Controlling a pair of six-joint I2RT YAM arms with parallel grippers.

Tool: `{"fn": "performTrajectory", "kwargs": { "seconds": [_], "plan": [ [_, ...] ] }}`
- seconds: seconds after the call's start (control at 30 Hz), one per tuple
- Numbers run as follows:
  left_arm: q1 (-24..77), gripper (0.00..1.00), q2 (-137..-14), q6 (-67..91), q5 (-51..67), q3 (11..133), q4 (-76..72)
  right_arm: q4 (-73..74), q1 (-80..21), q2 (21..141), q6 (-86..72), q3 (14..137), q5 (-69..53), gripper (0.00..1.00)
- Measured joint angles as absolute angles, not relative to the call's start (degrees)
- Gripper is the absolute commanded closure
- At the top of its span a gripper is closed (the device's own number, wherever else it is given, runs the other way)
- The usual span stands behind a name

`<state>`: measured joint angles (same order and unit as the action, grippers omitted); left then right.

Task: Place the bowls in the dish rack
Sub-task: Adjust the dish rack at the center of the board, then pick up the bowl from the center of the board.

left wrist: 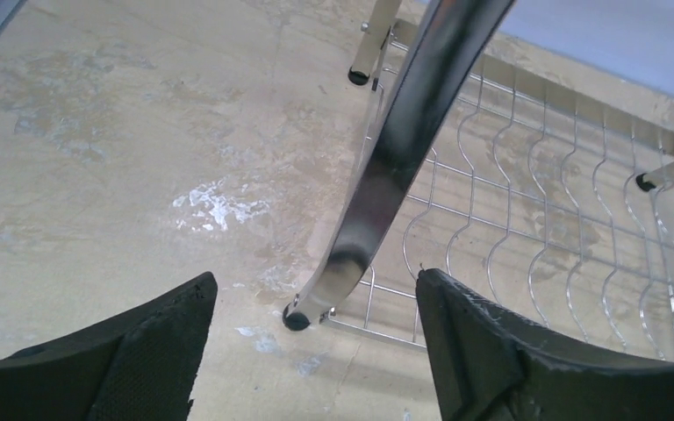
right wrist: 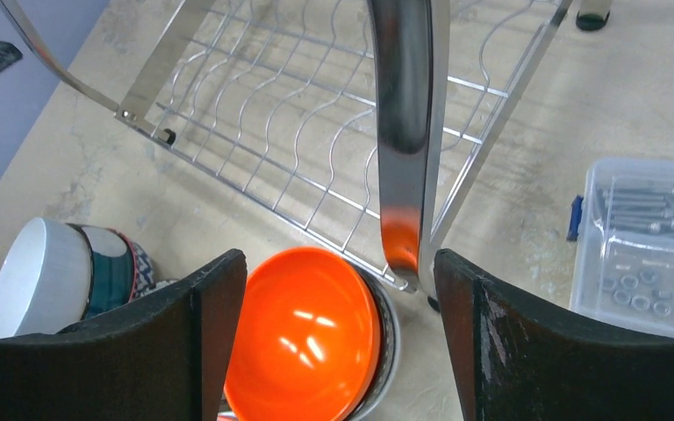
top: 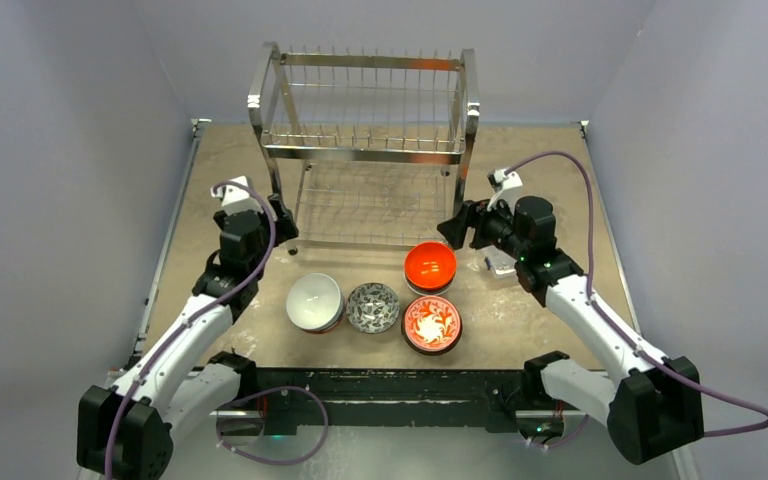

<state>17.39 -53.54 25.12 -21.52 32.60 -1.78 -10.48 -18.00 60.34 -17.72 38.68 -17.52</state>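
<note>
The steel dish rack (top: pixel 365 130) stands at the back of the table, both tiers bare. In front of it sit a white bowl (top: pixel 314 300), a grey-black patterned bowl (top: pixel 372 307), an orange bowl (top: pixel 430 265) and a red-and-white floral bowl (top: pixel 432 323). My left gripper (top: pixel 285 225) is open at the rack's front left leg (left wrist: pixel 386 167), which passes between the spread fingers (left wrist: pixel 149 351) untouched. My right gripper (right wrist: pixel 338 333) is open too, at the front right leg, with the orange bowl (right wrist: pixel 303 338), which is nested in another bowl, just in front of that leg (right wrist: pixel 408 132).
A clear plastic box (right wrist: pixel 641 246) of screws lies on the table right of the rack's front right leg. The white bowl (right wrist: pixel 31 272) is stacked on a patterned one. Grey walls close in the table on three sides.
</note>
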Motion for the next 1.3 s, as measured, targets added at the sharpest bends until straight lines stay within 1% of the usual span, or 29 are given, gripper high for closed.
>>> {"fn": "performTrajectory", "kwargs": {
  "seconds": [0.03, 0.07, 0.13, 0.37, 0.7, 0.97, 1.1, 1.3],
  "plan": [
    [17.39, 0.05, -52.77, 25.52, -21.76, 32.56, -1.06, -9.74, -18.00, 60.05, -17.74, 38.48, -17.56, 0.19],
    [17.39, 0.02, -51.99, 26.04, -22.00, 32.56, -0.10, -8.93, -18.00, 59.70, -17.80, 38.20, -17.63, 0.19],
    [17.39, 0.01, -50.78, 26.98, -21.96, 32.56, 2.00, -7.11, -18.00, 58.98, -17.89, 37.65, -17.78, 0.19],
    [17.39, 0.01, -50.26, 35.11, -18.94, 32.58, 12.32, -2.61, -18.00, 56.90, -18.11, 35.48, -19.40, 0.19],
    [17.39, 0.06, -50.72, 41.58, -13.02, 32.56, 22.11, -0.67, -18.00, 56.71, -19.51, 33.95, -20.53, 0.24],
    [17.39, 0.07, -44.14, 43.57, -11.29, 31.31, 26.24, 1.06, -18.48, 55.94, -20.16, 33.91, -22.37, 0.25],
    [17.39, 0.06, -42.37, 43.90, -11.29, 31.29, 26.68, 1.21, -20.91, 54.74, -21.17, 34.57, -23.92, 0.26],
    [17.39, 0.06, -42.72, 42.15, -11.81, 33.56, 28.91, -0.97, -28.93, 55.09, -24.69, 35.59, -24.71, 0.27]
  ]
}}
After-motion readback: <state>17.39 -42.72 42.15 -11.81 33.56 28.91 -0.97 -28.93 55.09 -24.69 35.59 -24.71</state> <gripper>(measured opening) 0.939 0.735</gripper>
